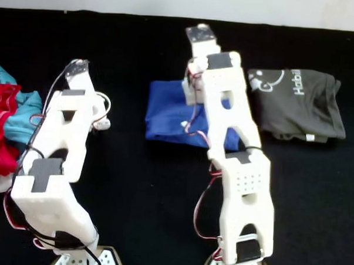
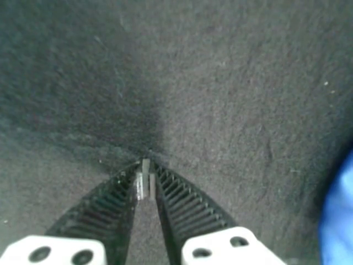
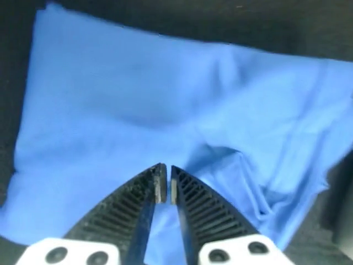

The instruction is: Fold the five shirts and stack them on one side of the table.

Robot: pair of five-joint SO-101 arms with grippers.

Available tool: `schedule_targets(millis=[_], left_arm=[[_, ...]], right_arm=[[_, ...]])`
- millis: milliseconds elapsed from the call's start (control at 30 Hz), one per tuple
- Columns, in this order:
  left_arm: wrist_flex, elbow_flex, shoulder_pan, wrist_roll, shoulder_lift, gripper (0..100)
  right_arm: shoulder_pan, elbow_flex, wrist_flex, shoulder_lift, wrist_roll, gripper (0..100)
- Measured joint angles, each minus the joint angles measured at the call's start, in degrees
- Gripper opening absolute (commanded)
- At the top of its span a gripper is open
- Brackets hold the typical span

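A folded blue shirt (image 1: 166, 115) lies flat in the middle of the black table (image 1: 133, 183). My right gripper (image 3: 165, 175) hangs shut just above the blue shirt (image 3: 138, 105), with no cloth between its fingers. A dark grey shirt with white print (image 1: 299, 102) lies folded to the right of the blue one. Red (image 1: 1, 122), teal (image 1: 22, 105) and white shirts sit in a crumpled heap at the left edge. My left gripper (image 2: 146, 174) is shut over bare black cloth, with the blue shirt's edge (image 2: 339, 221) off to one side.
The left arm (image 1: 62, 139) stands between the heap and the blue shirt. The right arm (image 1: 233, 129) stretches over the blue shirt's right part. Open black table lies in front of both shirts and between the arms.
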Motion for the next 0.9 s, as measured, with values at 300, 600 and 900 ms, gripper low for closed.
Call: schedule_targets(millis=[300, 600, 900], left_arm=[[-0.8, 0.4, 0.0, 0.0, 0.0, 1], [-1.0, 0.4, 0.0, 0.0, 0.0, 1], [-1.4, 0.4, 0.0, 0.0, 0.0, 1]], right_arm=[[-0.2, -0.1, 5.1, 5.4, 0.7, 2.6], [9.6, -0.5, 13.6, 4.7, 8.6, 2.6], [13.5, -0.5, 13.7, -6.4, 9.9, 2.6]])
